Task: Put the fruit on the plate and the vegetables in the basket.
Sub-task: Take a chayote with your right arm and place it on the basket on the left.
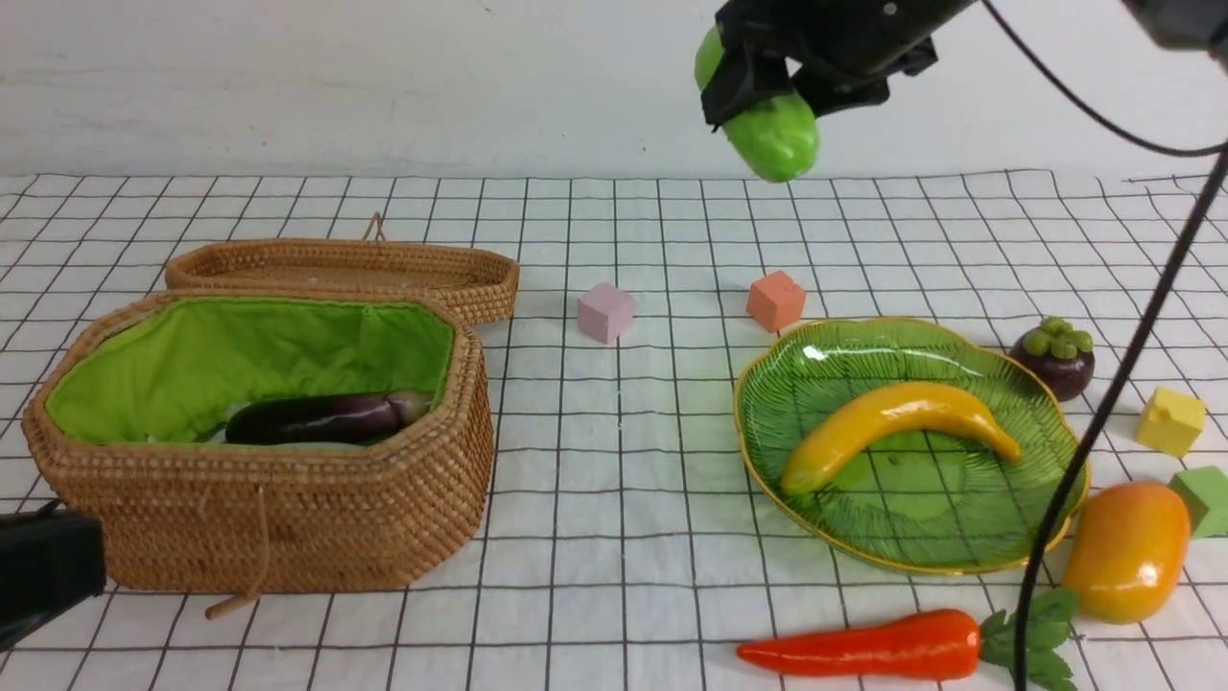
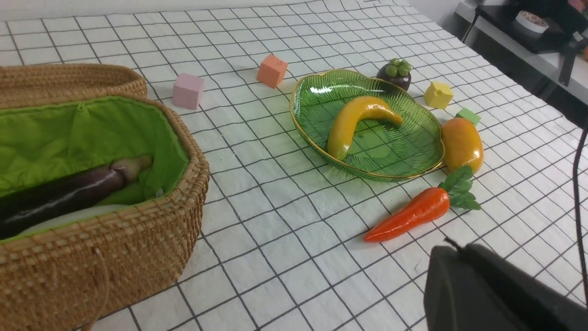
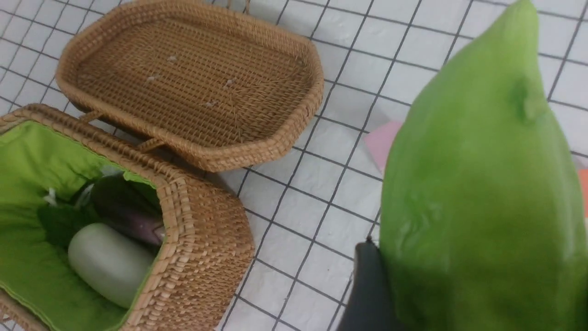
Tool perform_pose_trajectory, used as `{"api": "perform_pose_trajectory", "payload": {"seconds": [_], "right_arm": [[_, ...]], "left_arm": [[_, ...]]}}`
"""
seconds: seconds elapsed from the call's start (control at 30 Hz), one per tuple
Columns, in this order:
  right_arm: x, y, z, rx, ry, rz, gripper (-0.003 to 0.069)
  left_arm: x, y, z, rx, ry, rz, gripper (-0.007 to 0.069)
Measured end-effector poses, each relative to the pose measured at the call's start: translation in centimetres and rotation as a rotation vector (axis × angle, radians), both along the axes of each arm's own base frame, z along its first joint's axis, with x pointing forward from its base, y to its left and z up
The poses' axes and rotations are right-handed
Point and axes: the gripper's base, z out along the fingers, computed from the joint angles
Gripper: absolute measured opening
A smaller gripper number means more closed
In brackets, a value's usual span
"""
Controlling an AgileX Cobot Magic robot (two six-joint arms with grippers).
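Observation:
My right gripper (image 1: 766, 101) is shut on the bumpy light-green gourd (image 1: 775, 142), held high above the table behind the plate; the gourd fills the right third of the right wrist view (image 3: 477, 197). The wicker basket (image 1: 288, 537) at the left holds the eggplant (image 1: 317, 419) and the white radish (image 3: 108, 262). The green plate (image 1: 863, 355) at the right holds the banana (image 1: 892, 422). The mangosteen (image 1: 1055, 357), the mango (image 1: 1127, 550) and the carrot (image 1: 863, 648) lie on the cloth around the plate. My left gripper (image 2: 455, 248) is shut and empty, high in front of the basket.
The flat wicker lid (image 1: 345, 274) lies behind the basket. Pink (image 1: 605, 312) and orange (image 1: 775, 300) cubes sit behind the plate, and yellow (image 1: 1170, 420) and green (image 1: 1204, 499) cubes at the far right. A black cable (image 1: 1094, 441) hangs across the plate's right side.

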Motion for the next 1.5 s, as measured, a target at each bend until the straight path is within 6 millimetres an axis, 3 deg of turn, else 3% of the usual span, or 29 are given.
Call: {"api": "perform_pose_trajectory", "payload": {"seconds": [0.1, 0.13, 0.17, 0.2, 0.3, 0.33, 0.43, 0.5, 0.67, 0.73, 0.77, 0.97, 1.0, 1.03, 1.2, 1.3, 1.33, 1.4, 1.5], "right_arm": [[-2.5, -1.4, 1.8, -0.073, -0.010, -0.031, 0.0472], [-4.5, -2.5, 2.4, -0.129, -0.002, -0.050, 0.0472], [-5.1, -2.8, 2.5, -0.145, 0.001, -0.056, 0.0472], [-7.4, -4.1, 2.4, -0.217, 0.020, -0.078, 0.0472], [-10.6, -6.5, 0.8, -0.319, 0.051, -0.123, 0.0472], [-10.6, -6.6, 0.8, -0.322, 0.050, -0.126, 0.0472], [-11.4, -7.3, -1.6, -0.323, 0.014, -0.136, 0.0472], [-11.5, -5.4, -2.6, -0.277, -0.020, -0.030, 0.0472], [-12.7, 4.1, -2.9, -0.121, -0.152, 0.411, 0.0472], [-12.7, 5.7, -2.7, -0.100, -0.180, 0.464, 0.0472], [-12.7, 9.0, -2.5, -0.059, -0.240, 0.558, 0.0472], [-10.7, 17.5, -3.4, 0.019, -0.398, 0.651, 0.0472], [-10.8, 17.6, -3.4, 0.020, -0.401, 0.652, 0.0472], [-9.8, 19.3, -4.1, 0.036, -0.434, 0.642, 0.0472], [-7.0, 23.1, -7.6, 0.070, -0.509, 0.586, 0.0476], [-6.3, 23.6, -8.9, 0.070, -0.512, 0.571, 0.0525], [-6.0, 23.9, -9.8, 0.059, -0.502, 0.571, 0.0603], [-6.0, 23.9, -10.4, 0.032, -0.495, 0.586, 0.0660], [-6.3, 23.6, -9.9, 0.007, -0.489, 0.608, 0.0676]], "left_arm": [[0.0, 0.0, -0.1, 0.022, -0.007, -0.008, 0.0001], [-0.1, 0.0, -0.2, 0.038, -0.005, -0.015, 0.0001], [-0.1, 0.0, -0.2, 0.040, -0.005, -0.016, 0.0001], [-0.1, 0.0, -0.3, 0.058, -0.005, -0.028, 0.0001], [-0.3, -0.1, -0.4, 0.093, -0.013, -0.059, 0.0001], [-0.3, -0.1, -0.4, 0.095, -0.015, -0.061, 0.0001], [-0.3, -0.1, -0.5, 0.132, -0.040, -0.085, 0.0001], [-0.3, -0.1, -0.5, 0.137, -0.042, -0.081, 0.0001], [0.2, 1.1, -0.5, 0.134, -0.025, 0.072, 0.0001], [0.2, 1.5, -0.4, 0.121, -0.029, 0.111, 0.0001], [-0.2, 2.5, -0.1, 0.078, -0.053, 0.179, 0.0001], [-2.2, 4.9, 0.3, -0.048, -0.100, 0.255, 0.0001], [-2.2, 4.9, 0.3, -0.048, -0.100, 0.255, 0.0001], [-2.6, 5.1, 0.2, -0.065, -0.097, 0.251, 0.0001], [-3.2, 4.8, 0.0, -0.053, -0.086, 0.186, 0.0001], [-3.3, 4.6, -0.1, -0.041, -0.083, 0.156, 0.0001], [-3.4, 4.4, -0.2, -0.027, -0.082, 0.128, 0.0001], [-3.5, 4.3, -0.2, -0.018, -0.083, 0.107, 0.0001], [-3.6, 4.2, -0.3, -0.005, -0.085, 0.084, 0.0001]]}}
